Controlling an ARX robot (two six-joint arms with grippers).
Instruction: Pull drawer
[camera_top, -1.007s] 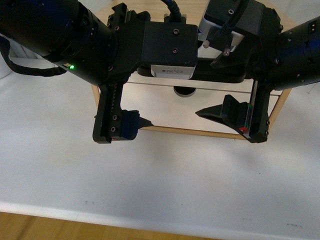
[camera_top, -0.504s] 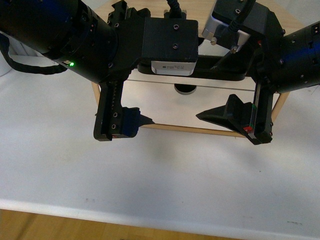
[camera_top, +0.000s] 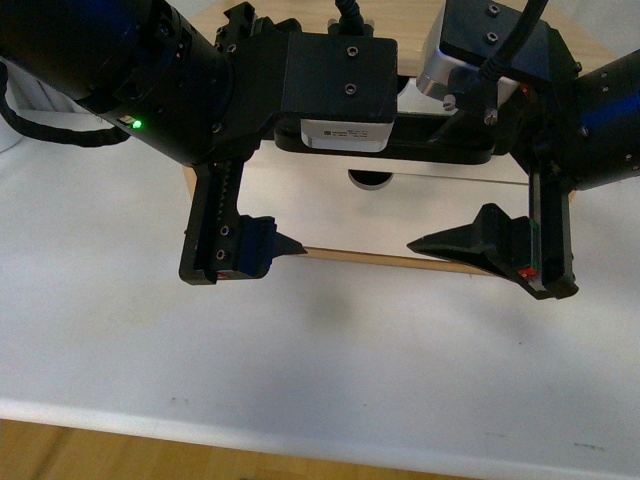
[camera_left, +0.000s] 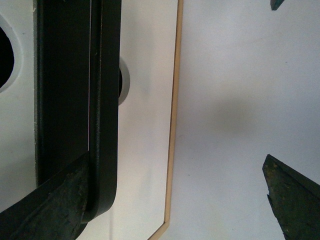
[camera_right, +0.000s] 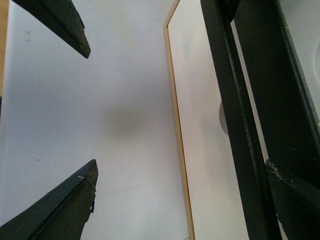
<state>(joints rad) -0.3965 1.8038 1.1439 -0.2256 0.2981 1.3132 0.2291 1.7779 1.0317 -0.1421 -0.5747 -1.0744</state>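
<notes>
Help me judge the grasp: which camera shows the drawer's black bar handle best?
The left wrist view: the handle fills much of it, down to its rounded end, with a finger of the left pincer by it. The right wrist view shows a slanted stretch of it; the front view only a strip between the arms.

A white table (camera_top: 320, 360) fills most of the front view, matte and smooth, with a few tiny dark specks (camera_top: 175, 402) near its rounded front edge. A soft grey shadow lies on the middle of it. Only one thing rests directly on the table, toward its far side: the drawer (camera_top: 340, 220). It stands upright, its wide white front turned forward and framed by thin light-wood edges. A long black bar handle (camera_top: 440, 152) runs across the front. Both wrist views show bare table right beside the drawer's wooden edge (camera_left: 173, 125).
</notes>
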